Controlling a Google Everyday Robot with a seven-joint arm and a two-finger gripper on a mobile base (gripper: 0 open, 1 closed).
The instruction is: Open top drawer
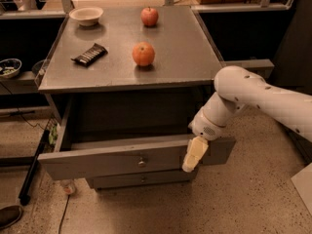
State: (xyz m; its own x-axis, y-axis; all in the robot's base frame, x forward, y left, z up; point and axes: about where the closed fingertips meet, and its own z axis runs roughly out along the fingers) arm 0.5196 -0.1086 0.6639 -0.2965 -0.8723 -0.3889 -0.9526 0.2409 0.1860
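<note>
The top drawer [107, 162] is a wide grey drawer under the tabletop. It stands pulled out toward me, with its deep box open and dark inside. A small round knob [142, 162] sits at the centre of its flat front panel. My gripper [193, 156] is cream-coloured and points downward against the right part of the drawer front, right of the knob. The white arm [253, 94] reaches in from the right. A shorter grey drawer [141, 180] sits closed just below.
On the grey tabletop [185, 52] are a white bowl [86, 15], a red apple [149, 16], an orange fruit [143, 53] and a dark snack bar [89, 54]. A bowl [9, 67] sits on a shelf at left. A black stand leg [30, 177] and a shoe [9, 216] are on the floor at left.
</note>
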